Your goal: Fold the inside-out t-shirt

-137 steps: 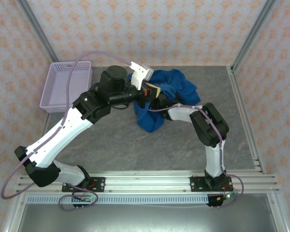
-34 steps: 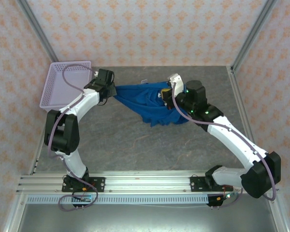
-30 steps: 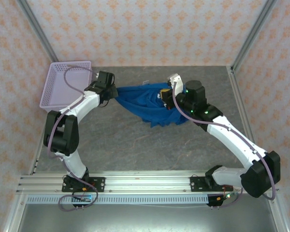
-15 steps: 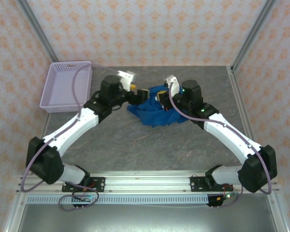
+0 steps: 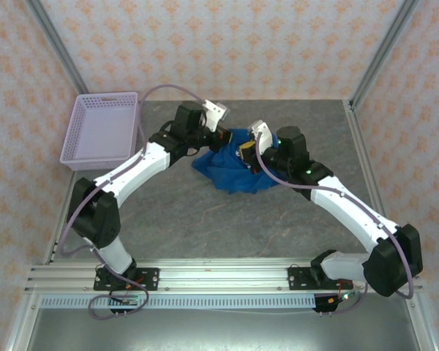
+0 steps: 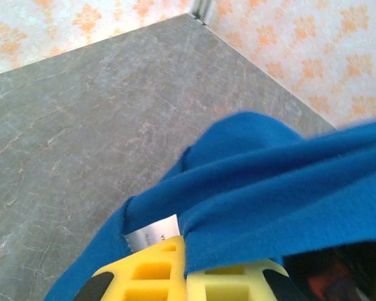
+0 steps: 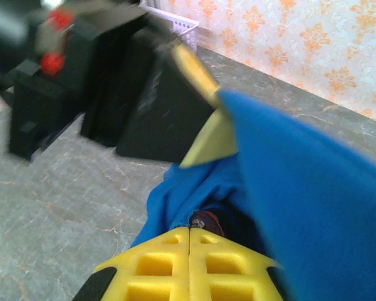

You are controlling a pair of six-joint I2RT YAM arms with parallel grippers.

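The inside-out t-shirt (image 5: 230, 175) is a royal-blue bunch in the middle of the table's far half. My left gripper (image 5: 225, 139) reaches into its upper left edge and my right gripper (image 5: 243, 153) sits close beside it, on the bunch's top. In the left wrist view the yellow jaws of the left gripper (image 6: 185, 266) are shut on a fold of the t-shirt (image 6: 269, 188), with a white label (image 6: 151, 232) at the pinch. In the right wrist view the right gripper (image 7: 189, 251) is shut, blue cloth (image 7: 301, 188) bunches at its tips, and a left fingertip (image 7: 203, 141) is just ahead.
A lavender mesh basket (image 5: 102, 128) stands at the back left of the grey table (image 5: 205, 219); its rim (image 7: 172, 22) also appears in the right wrist view. Metal frame posts (image 5: 373, 58) and patterned walls close in the sides and back.
The left gripper let go of the stretched shirt, swung right towards the right gripper and shut on the cloth again. The shirt went from a taut span to a slack bunch.
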